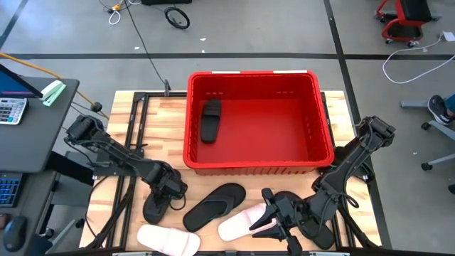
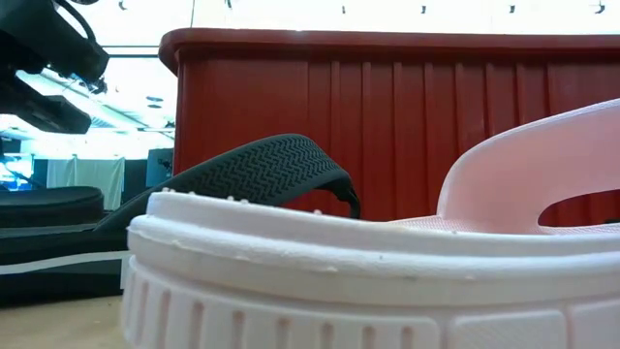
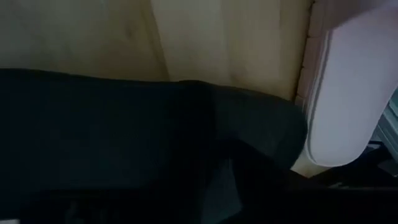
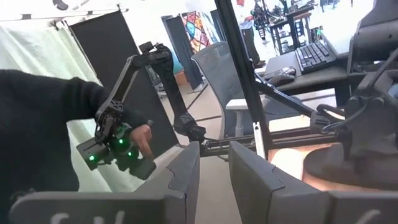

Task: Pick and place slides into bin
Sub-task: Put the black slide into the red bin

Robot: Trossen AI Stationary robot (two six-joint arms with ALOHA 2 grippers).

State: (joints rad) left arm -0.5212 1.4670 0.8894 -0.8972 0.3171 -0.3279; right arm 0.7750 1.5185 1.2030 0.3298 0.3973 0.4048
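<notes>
The red bin stands at the table's far middle with one black slide lying in it. My left gripper is low over a black wide-strap slide at the near left, which fills the left wrist view. A black thong slide and two pale pink slides lie on their soles near the front edge. My right gripper is level beside the right-hand pink slide, slightly open and empty. Another black slide lies under the right arm.
The bin's near wall rises just behind the slides. A pale slide fills the low view's foreground. A desk with a keyboard stands left of the table. A person holding a control arm shows beyond the table.
</notes>
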